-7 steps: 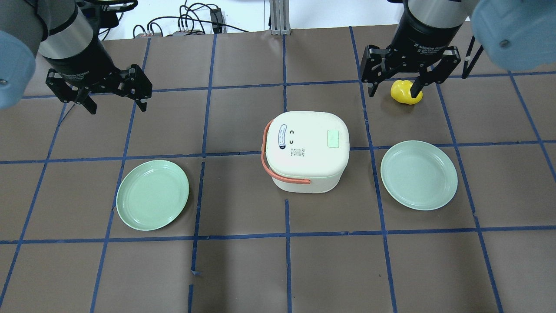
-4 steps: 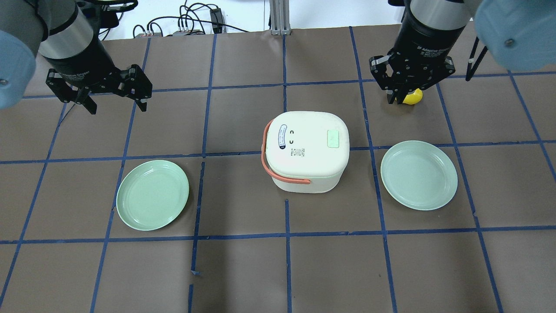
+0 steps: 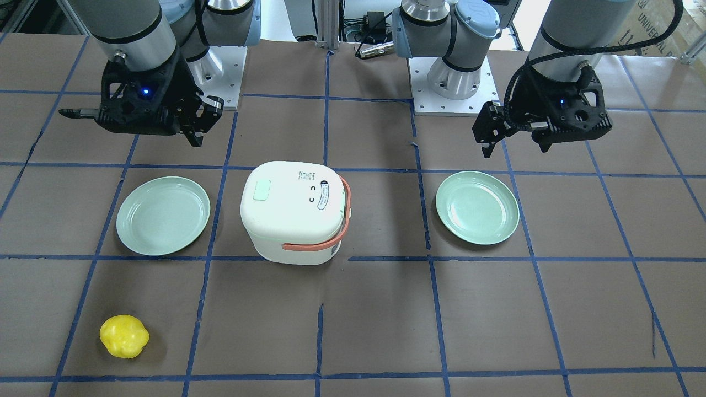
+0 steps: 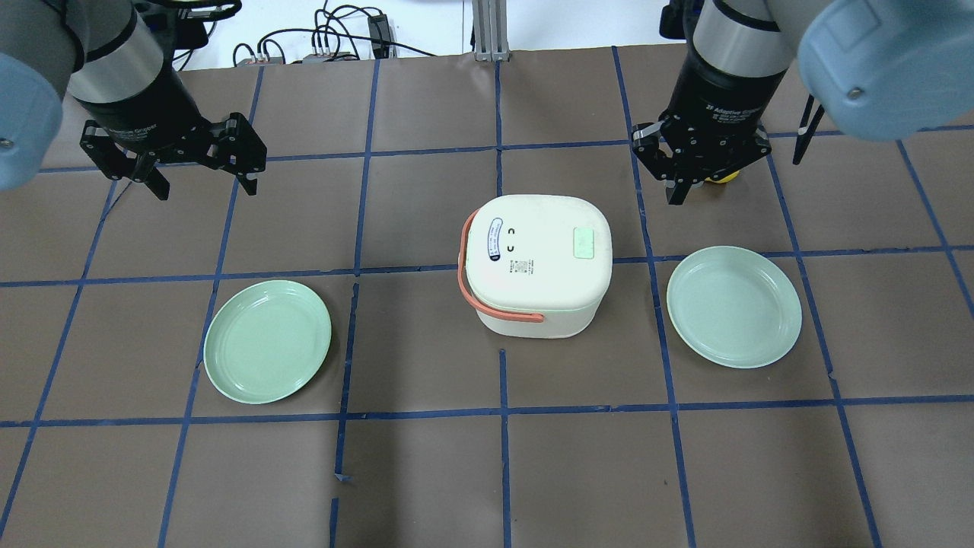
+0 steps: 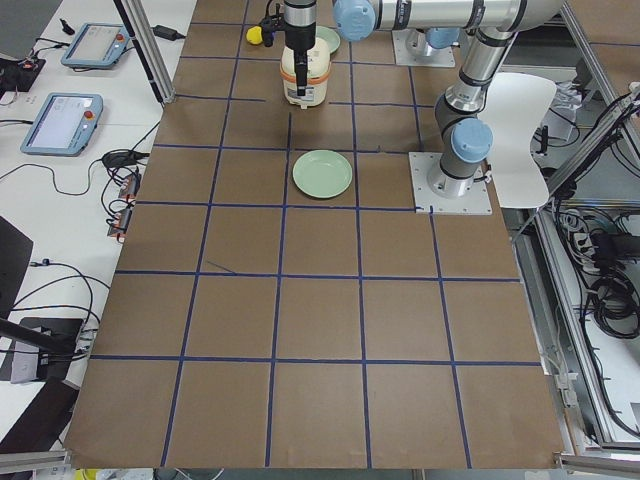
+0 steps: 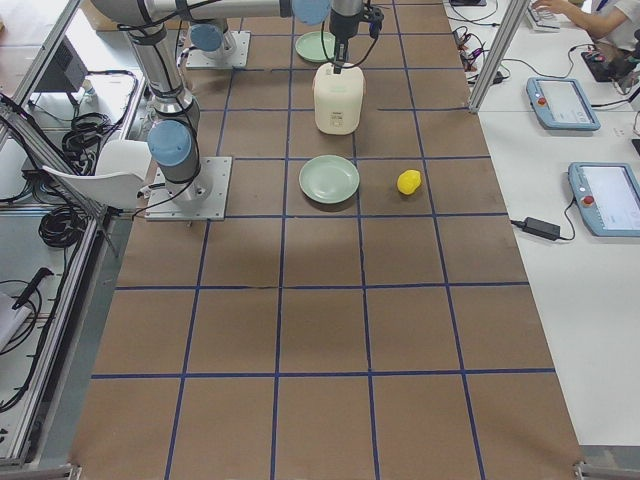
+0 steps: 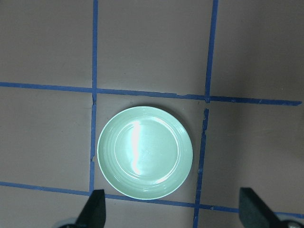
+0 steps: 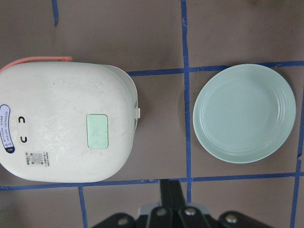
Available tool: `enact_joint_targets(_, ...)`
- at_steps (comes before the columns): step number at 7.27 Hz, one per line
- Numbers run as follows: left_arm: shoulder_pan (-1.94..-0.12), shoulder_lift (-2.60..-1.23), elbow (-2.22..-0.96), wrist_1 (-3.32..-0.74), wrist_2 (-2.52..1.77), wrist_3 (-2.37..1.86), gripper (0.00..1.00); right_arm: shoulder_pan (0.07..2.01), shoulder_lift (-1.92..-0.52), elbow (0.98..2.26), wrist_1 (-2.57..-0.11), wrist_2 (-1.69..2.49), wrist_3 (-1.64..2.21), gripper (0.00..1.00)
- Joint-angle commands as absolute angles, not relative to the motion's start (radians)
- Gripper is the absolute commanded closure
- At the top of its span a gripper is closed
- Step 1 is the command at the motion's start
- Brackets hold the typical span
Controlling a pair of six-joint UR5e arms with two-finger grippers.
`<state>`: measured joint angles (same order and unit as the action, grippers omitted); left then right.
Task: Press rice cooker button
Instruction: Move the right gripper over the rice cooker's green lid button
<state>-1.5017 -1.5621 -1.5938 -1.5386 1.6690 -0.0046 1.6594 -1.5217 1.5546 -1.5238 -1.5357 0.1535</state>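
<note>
Silver-grey tubes on the left arm [image 4: 114, 65] and right arm [image 4: 734, 38], pale blue joint caps [image 4: 875, 68]. Above the right gripper [image 4: 676, 194], a black collar reads "2F Adaptive Gripper" (white lettering). A braided black cable [image 3: 513, 88] trails the left.

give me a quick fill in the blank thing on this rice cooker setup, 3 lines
1. The rice cooker has a pale green ____ on its lid.
2. The left plate and the right plate are both ____ in colour.
3. The left gripper is open, while the right gripper is ____.

Missing words: button; green; shut
</note>
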Motion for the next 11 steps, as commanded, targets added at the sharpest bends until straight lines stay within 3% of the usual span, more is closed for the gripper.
enact_joint_targets(1,-1.502,-1.563,-1.594,-1.539,1.669,-0.005,0.00,1.731,-1.494,1.623,-1.647,-1.536,0.242,0.97)
enact_joint_targets(6,-1.502,-1.563,-1.594,-1.539,1.669,-0.005,0.00,1.772,-1.431,1.658,-1.822,-1.537,0.313,0.96)
enact_joint_targets(11,-1.502,-1.562,-1.594,-1.539,1.669,-0.005,0.00,1.793,-1.424,1.695,-1.838,-1.548,0.301,0.96)
